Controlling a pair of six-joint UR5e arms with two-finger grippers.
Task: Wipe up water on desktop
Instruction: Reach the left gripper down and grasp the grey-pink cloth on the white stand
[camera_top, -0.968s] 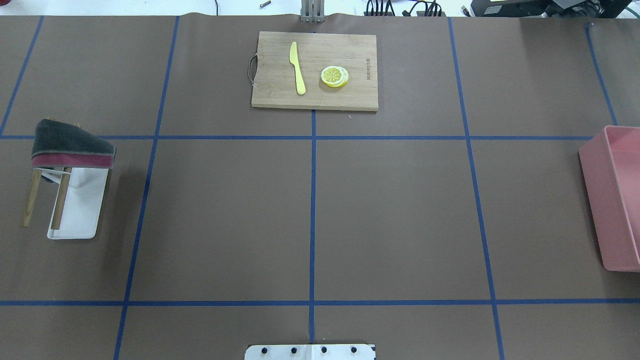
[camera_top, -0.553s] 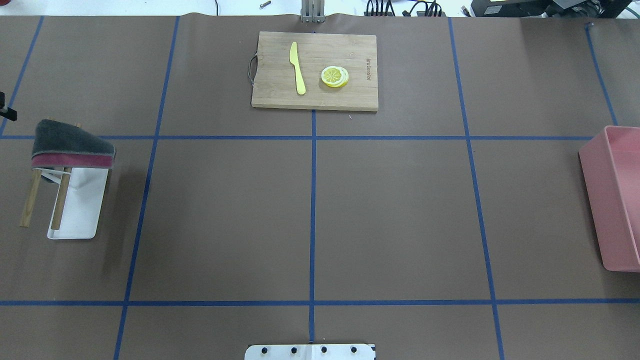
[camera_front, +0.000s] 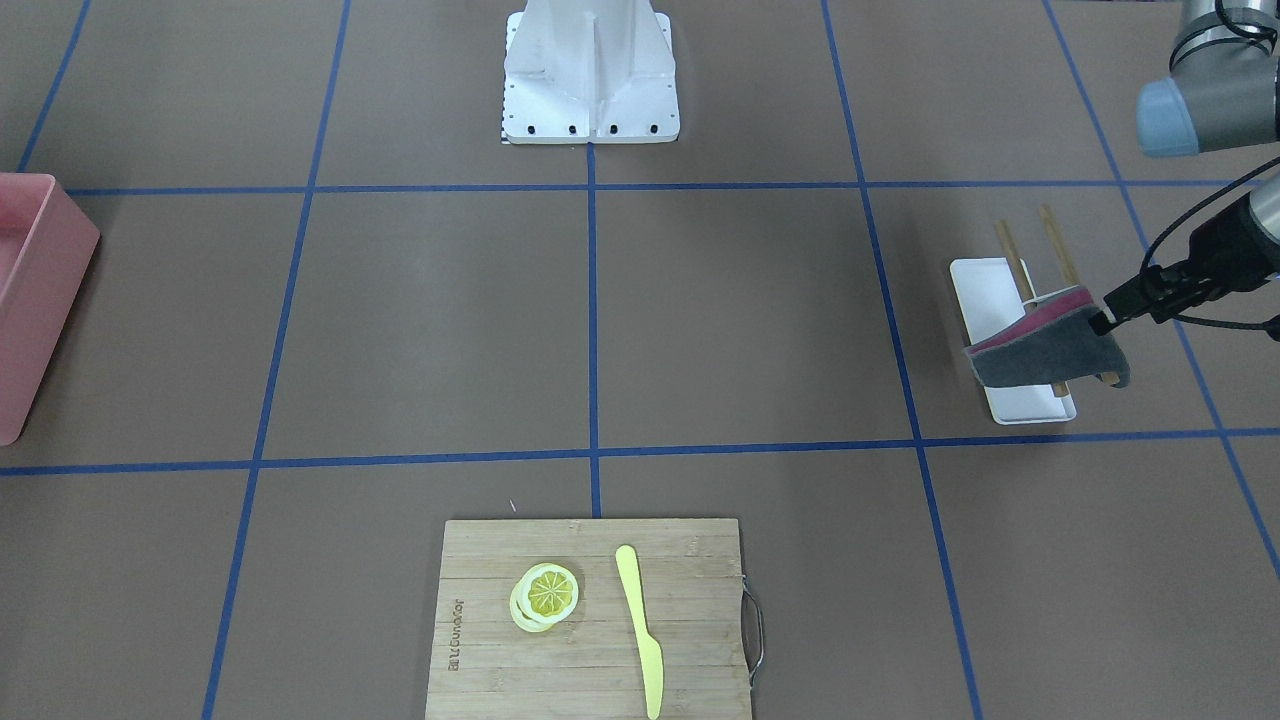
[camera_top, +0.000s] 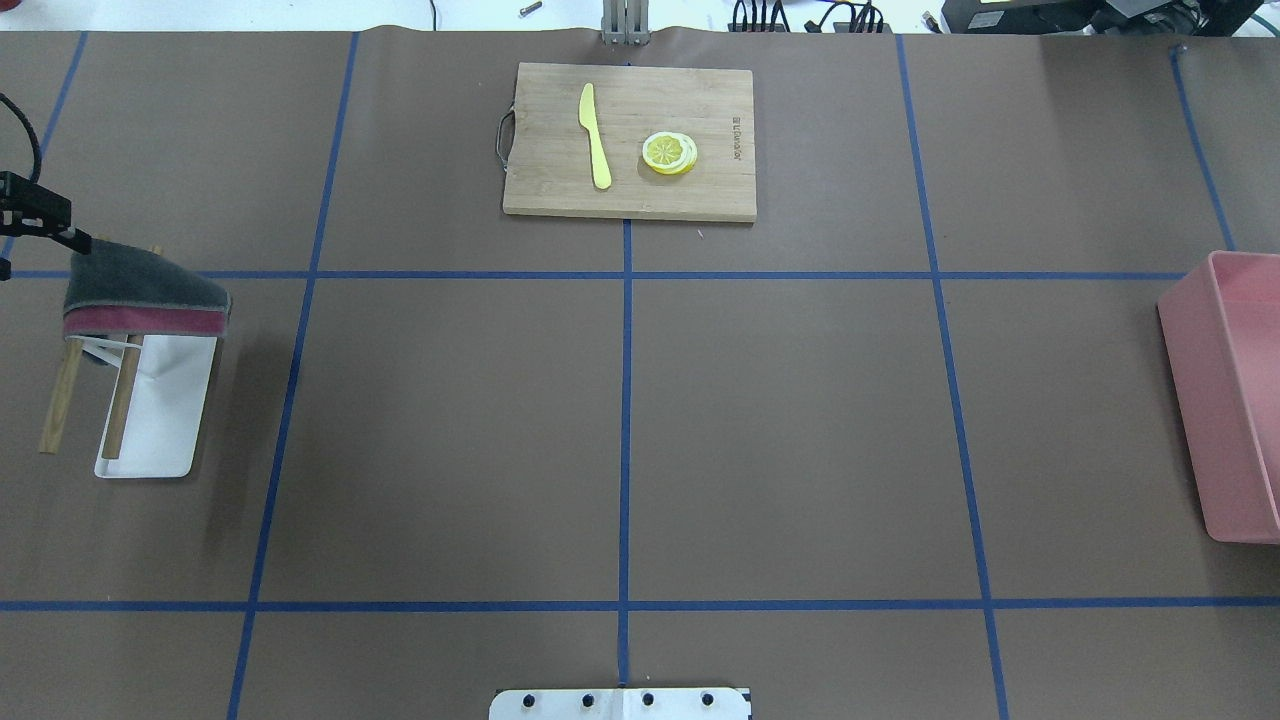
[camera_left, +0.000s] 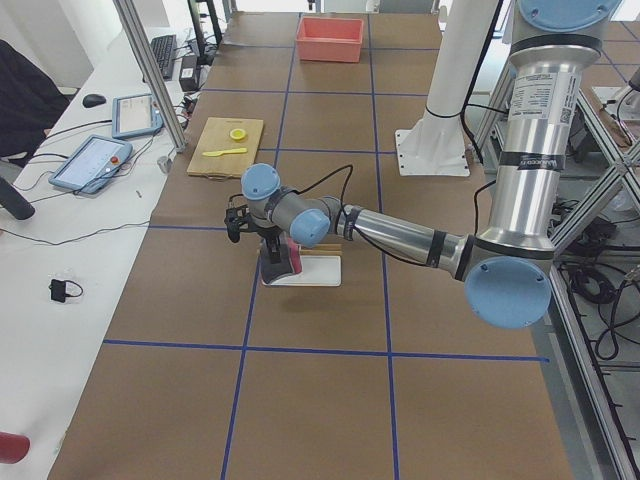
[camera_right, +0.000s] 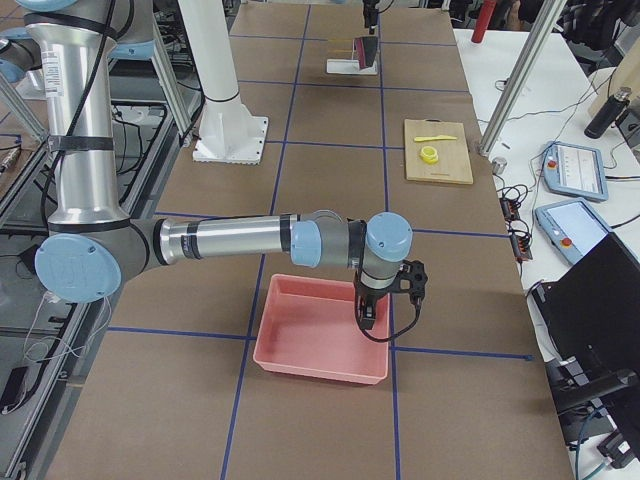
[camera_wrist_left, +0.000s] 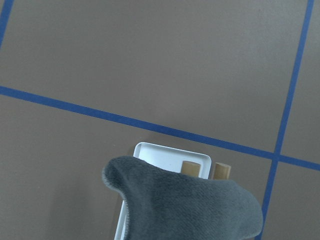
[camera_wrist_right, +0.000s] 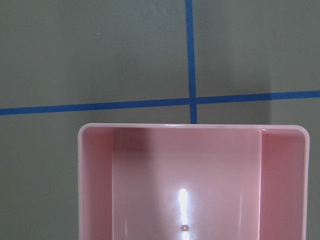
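Nearer left claw (camera_front: 1105, 322) hangs at the edge of the cloth (camera_front: 1045, 355) draped just inboard; it is spread wide.

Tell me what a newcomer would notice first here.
The grey-and-maroon cloth draped over a small rack on a white tray, at the robot's left, with the left gripper at its edge. Then the bamboo cutting board at the far middle, carrying a yellow knife and lemon slices, and the pink bin at the robot's right, the right gripper above it.
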